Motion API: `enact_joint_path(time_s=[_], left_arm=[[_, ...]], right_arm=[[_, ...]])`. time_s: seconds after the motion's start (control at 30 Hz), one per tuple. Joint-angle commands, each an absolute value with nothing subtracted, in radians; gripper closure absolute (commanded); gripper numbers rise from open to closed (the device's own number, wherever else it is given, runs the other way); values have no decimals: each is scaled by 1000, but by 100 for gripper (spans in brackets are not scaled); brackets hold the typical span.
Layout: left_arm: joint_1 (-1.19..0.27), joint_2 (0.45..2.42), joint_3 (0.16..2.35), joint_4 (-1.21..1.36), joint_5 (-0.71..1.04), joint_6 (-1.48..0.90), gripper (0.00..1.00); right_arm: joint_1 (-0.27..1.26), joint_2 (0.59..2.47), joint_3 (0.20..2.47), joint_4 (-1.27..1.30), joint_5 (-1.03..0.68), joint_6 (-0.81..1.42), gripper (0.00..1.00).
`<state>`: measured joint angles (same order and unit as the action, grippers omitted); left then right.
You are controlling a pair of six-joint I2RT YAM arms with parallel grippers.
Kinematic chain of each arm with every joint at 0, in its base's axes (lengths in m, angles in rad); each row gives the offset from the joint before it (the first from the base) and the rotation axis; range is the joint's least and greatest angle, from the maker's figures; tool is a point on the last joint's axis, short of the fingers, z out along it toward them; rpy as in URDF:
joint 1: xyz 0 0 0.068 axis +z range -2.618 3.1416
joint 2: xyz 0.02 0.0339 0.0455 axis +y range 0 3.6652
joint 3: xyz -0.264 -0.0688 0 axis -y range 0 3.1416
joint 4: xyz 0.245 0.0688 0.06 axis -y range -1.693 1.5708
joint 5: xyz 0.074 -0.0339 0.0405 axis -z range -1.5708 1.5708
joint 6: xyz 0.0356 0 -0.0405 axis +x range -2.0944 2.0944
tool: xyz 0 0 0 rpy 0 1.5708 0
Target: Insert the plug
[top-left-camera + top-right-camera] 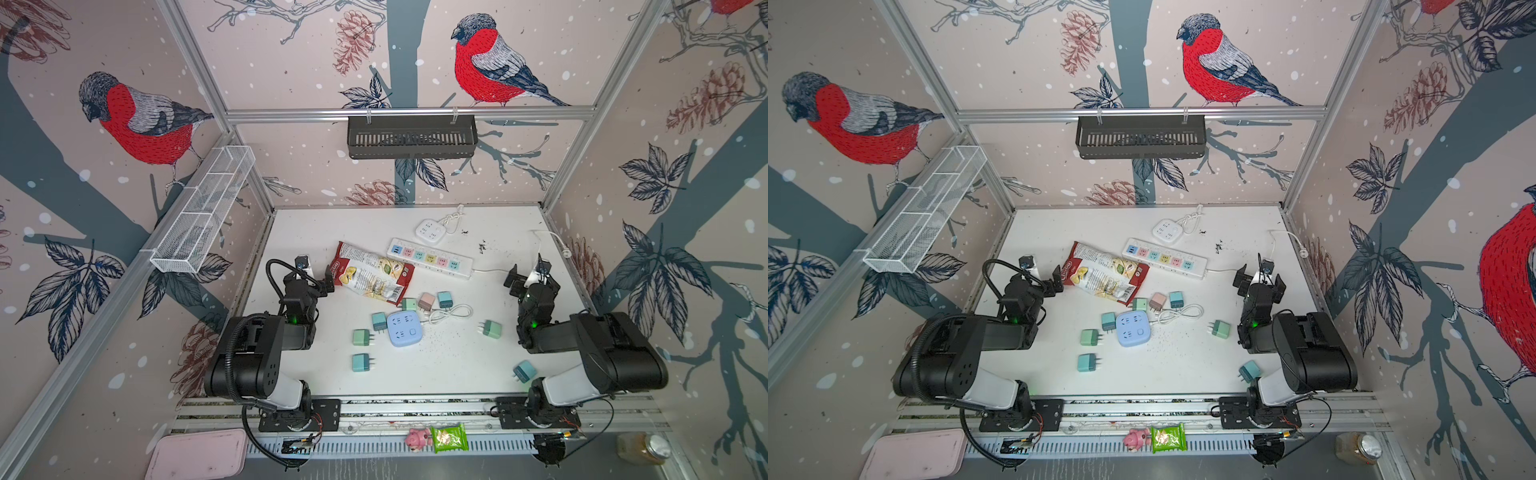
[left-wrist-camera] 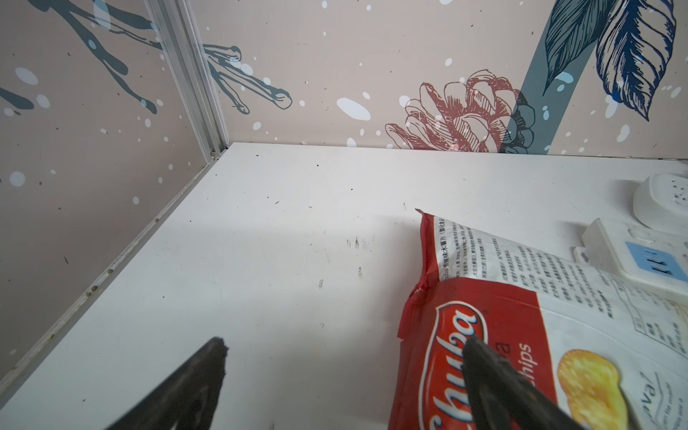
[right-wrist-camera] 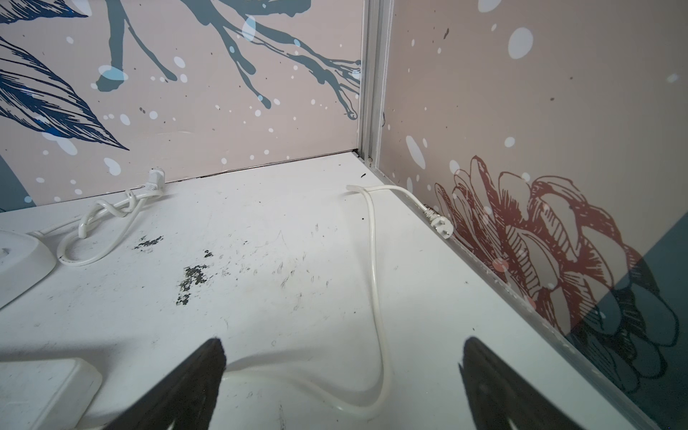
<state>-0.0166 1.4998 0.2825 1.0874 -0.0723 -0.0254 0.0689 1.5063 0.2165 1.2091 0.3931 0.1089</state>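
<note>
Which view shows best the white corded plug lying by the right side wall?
The right wrist view: the white corded plug is near and large, its cord traceable. In both top views the plug is only a tiny white shape. The left wrist view does not show it.

Scuffed white bench (image 1: 436,374): chip bag (image 1: 372,276) and pastel power strip (image 1: 430,257) beyond the blue socket cube (image 1: 404,328), plug adapters (image 1: 361,337) scattered round it.
</note>
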Motion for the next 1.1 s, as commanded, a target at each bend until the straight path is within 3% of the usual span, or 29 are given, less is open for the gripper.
enact_joint_path(time_s=[0.0, 0.47, 0.6, 0.67, 0.8, 0.87, 1.07], left_arm=[[-17, 1499, 287, 1102, -71, -18, 2], [-17, 1486, 286, 1099, -60, -4, 2], [-19, 1388, 304, 1001, -67, -7, 2], [-21, 1337, 316, 944, -103, -19, 2], [-21, 1205, 435, 682, -129, -115, 2], [-22, 1157, 524, 494, -104, -168, 2], [-23, 1148, 843, -67, -216, -621, 2]], right_arm=[[69, 1505, 218, 1238, 406, 123, 0], [69, 1468, 213, 1245, 387, 97, 0], [50, 1282, 358, 791, 461, 194, 0], [29, 1190, 386, 695, 434, 250, 0], [25, 1029, 508, 355, 543, 556, 0], [17, 976, 540, 199, 520, 674, 0], [-15, 949, 514, 294, 230, 687, 0]])
